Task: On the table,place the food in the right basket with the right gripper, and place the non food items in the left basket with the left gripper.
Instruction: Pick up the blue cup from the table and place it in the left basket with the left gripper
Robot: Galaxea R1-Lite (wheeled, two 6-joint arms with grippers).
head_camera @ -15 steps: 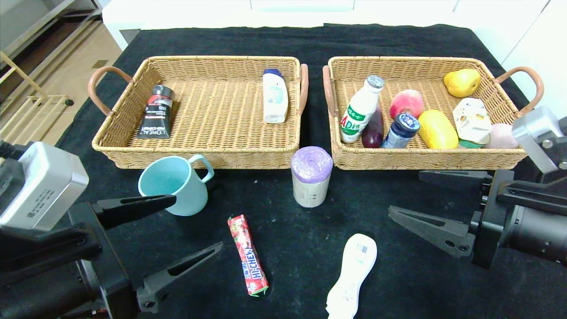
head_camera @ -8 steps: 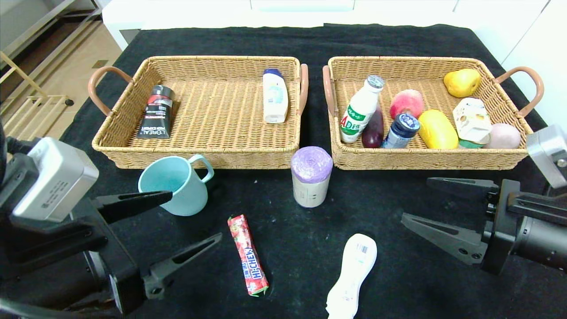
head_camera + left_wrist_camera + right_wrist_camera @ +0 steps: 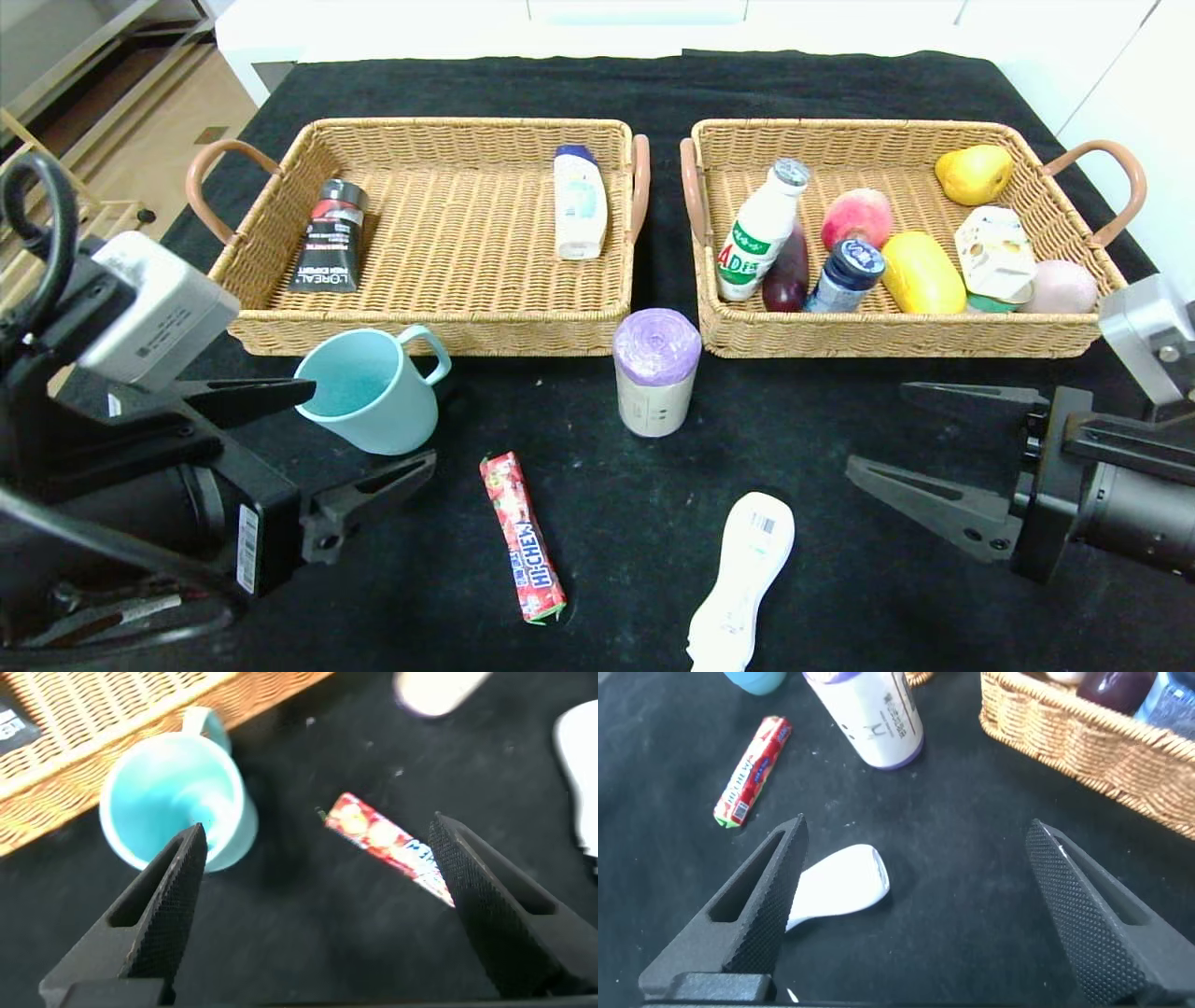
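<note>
On the black table [image 3: 597, 84], the teal mug [image 3: 366, 387] stands before the left basket [image 3: 429, 331]. My left gripper [image 3: 373, 424] is open, with one finger beside the mug's rim and the mug [image 3: 173, 812] off to one side of its span [image 3: 318, 826]. The Hi-Chew stick [image 3: 523, 537] lies flat nearby. The purple-topped roll [image 3: 656, 371] stands before the gap between the baskets. The white curvy bottle [image 3: 742, 579] lies at the front. My right gripper [image 3: 877, 426] is open and empty, right of it. The AD milk bottle [image 3: 758, 233], blue-lidded jar [image 3: 845, 273] and carton [image 3: 994, 252] lie in the right basket [image 3: 896, 341].
A black L'Oreal tube [image 3: 329, 238] and a white shampoo bottle [image 3: 579, 201] lie in the left basket. Several fruits, among them a peach [image 3: 857, 217] and a pear [image 3: 974, 174], fill the right basket. The floor lies beyond the table's left edge.
My left arm has moved forward and turned, so its fingertips sit closer to the mug's side. My right arm has slid slightly right. No object has moved.
</note>
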